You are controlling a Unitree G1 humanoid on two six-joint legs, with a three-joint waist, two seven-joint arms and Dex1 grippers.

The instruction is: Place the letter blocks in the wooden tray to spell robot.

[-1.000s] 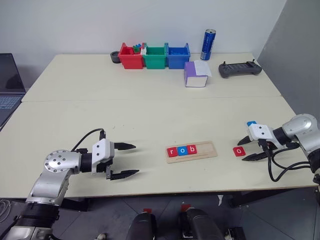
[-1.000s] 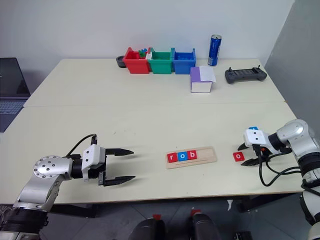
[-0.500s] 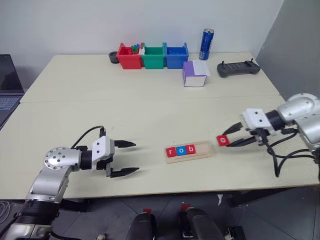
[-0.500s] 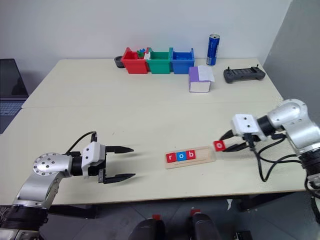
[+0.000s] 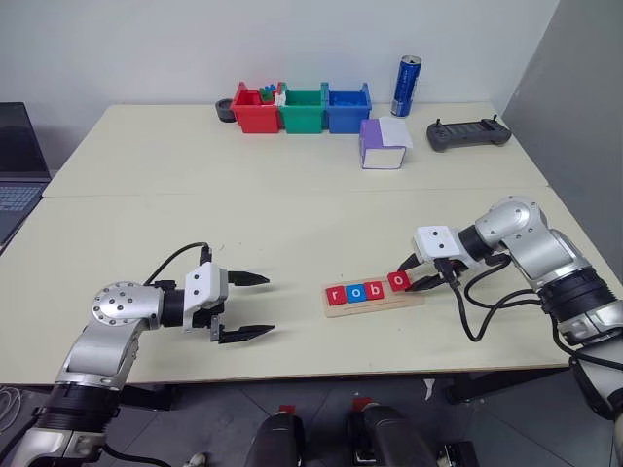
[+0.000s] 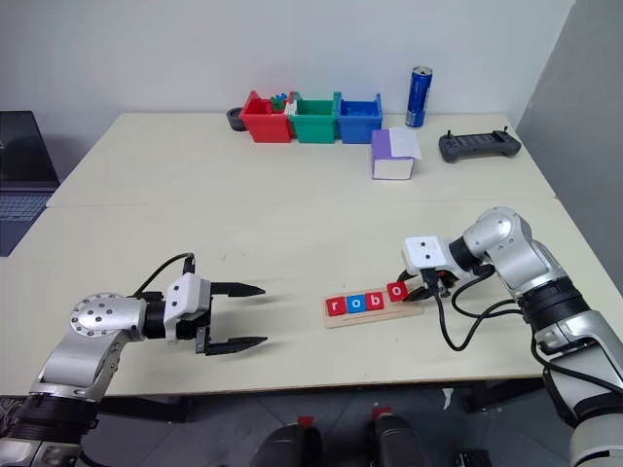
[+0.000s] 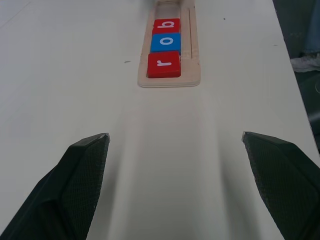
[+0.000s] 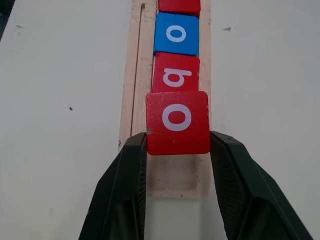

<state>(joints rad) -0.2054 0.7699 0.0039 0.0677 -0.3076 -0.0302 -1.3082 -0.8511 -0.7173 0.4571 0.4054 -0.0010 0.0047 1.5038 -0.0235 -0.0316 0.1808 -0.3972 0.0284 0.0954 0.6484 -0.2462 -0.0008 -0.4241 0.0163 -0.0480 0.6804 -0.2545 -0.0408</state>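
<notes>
Lengthwise, the wooden tray (image 5: pixel 374 296) runs left to right across the near middle of the desk (image 5: pixel 292 214), its right end tipped slightly toward the far side. In its groove sit a red r block (image 5: pixel 336 295), a blue o block (image 5: pixel 355 292) and a red b block (image 5: pixel 374 289), side by side from the left end, letters upright as seen from the robot. At the right end, the groove is bare wood. Around the tray the desk lies open, with the near edge not far in front of it.

At the tray's right part the right end effector (image 8: pixel 178 145) clenches a red o block (image 8: pixel 177 121) by its two side edges; the block sits just beside the b, over the groove, and whether it rests on the wood I cannot tell.

Well to the left, the left end effector (image 5: pixel 255 306) is released, its fingers spread wide and pointing along the tray's long axis toward the r end.
</notes>
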